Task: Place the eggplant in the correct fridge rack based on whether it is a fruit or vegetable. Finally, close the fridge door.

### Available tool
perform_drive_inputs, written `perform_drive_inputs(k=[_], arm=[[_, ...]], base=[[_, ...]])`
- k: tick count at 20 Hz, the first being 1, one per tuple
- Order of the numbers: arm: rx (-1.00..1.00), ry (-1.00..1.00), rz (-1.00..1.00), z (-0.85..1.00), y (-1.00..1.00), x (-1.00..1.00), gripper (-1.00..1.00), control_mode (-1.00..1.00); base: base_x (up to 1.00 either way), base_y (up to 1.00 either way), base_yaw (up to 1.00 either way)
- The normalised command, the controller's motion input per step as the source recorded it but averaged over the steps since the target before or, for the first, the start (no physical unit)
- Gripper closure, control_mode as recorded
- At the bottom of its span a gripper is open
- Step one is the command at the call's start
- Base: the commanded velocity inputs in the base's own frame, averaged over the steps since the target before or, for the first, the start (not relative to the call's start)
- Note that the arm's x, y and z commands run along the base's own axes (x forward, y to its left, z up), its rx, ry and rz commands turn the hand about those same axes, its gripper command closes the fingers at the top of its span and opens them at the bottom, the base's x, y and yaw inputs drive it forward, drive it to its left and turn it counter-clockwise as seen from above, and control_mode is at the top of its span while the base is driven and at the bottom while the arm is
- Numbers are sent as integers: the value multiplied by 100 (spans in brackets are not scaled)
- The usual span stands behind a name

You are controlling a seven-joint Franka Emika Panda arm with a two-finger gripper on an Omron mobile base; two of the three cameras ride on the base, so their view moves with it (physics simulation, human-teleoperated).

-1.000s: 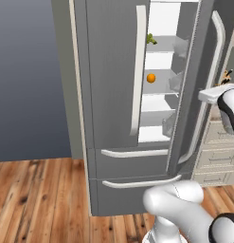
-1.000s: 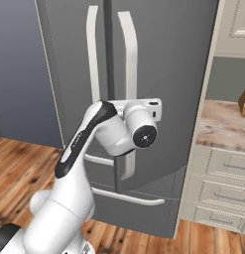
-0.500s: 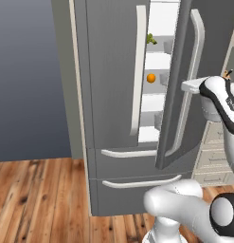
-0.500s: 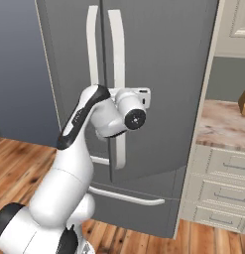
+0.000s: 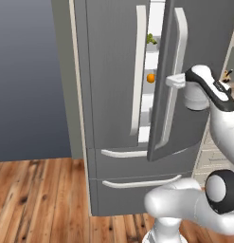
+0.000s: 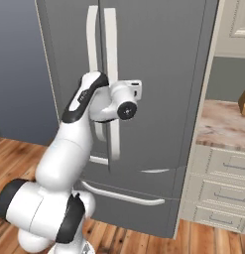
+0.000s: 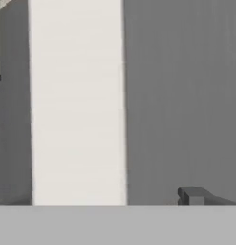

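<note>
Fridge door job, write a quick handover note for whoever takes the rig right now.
Hand: open, holding nothing, up against the outside of the right fridge door by its handle.
Door: swung most of the way in, a narrow gap left.
Through the gap: broccoli on an upper shelf, orange on the shelf below. The eggplant can't be made out from here, so its rack is unconfirmed.
Left: push the door fully shut.

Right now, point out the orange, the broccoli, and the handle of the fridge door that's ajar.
orange (image 5: 150, 78), left base view, its visible left half.
broccoli (image 5: 151, 39), left base view, floret top.
door handle (image 5: 179, 71), left base view, upper bar.
</note>
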Motion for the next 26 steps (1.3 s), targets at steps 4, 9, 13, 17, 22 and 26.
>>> perform_drive_inputs(k=[4, 9, 13, 17, 22, 26], arm=[[0, -29, -19, 49, 28, 53, -100, -100], [0, -20, -21, 47, 21, 79, -100, -100], [4, -9, -18, 30, 22, 86, -100, -100], [10, -1, -12, 39, 14, 79, -100, -100], [7, 0, -4, 32, 1, 83, -100, -100], [0, -1, -1, 11, 0, 98, -100, -100]], base=[[0, 0, 0], [0, 0, 0], [0, 0, 0], [0, 0, 0], [0, 0, 0], [0, 0, 0]])
